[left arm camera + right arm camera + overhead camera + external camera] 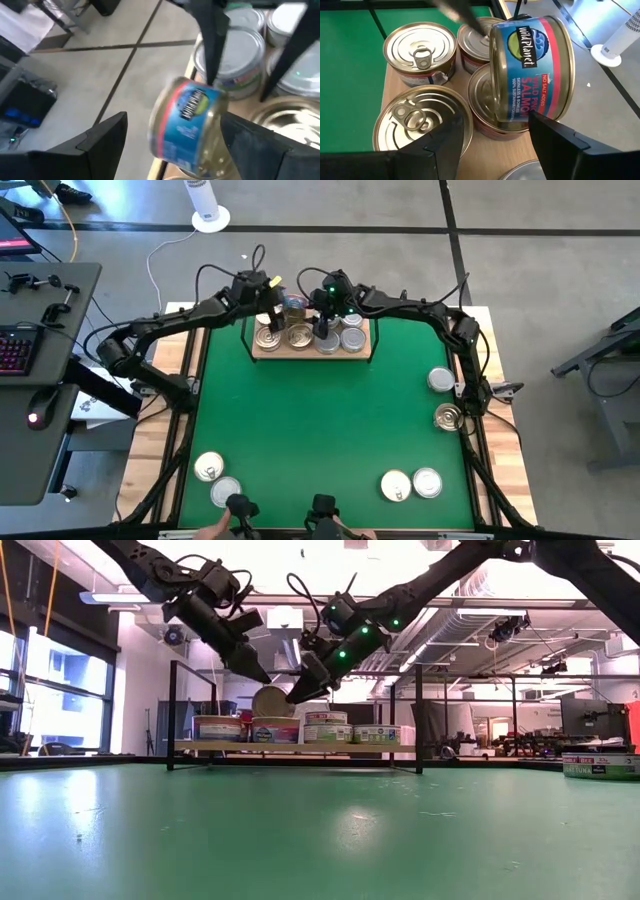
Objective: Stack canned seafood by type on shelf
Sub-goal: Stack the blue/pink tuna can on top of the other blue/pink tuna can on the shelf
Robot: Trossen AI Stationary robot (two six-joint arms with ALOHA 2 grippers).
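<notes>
Your left pincer (268,308) stands open over the shelf's (310,352) left end, near the top centre of the high view, its fingers on either side of a blue-labelled salmon tin (530,75). The tin tips on edge against a gold-lidded can (487,107), probably just let go. Your right pincer (324,328) hovers beside it, open and empty. Other tins (412,484) wait on the bench (320,430). The tin's footing is hidden, and the left wrist view blurs it.

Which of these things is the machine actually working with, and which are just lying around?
In the job: the wooden shelf; the tilted salmon can on it; loose cans on the green mat, such as one.
Lying about: keyboard, mouse, white cylinder.
</notes>
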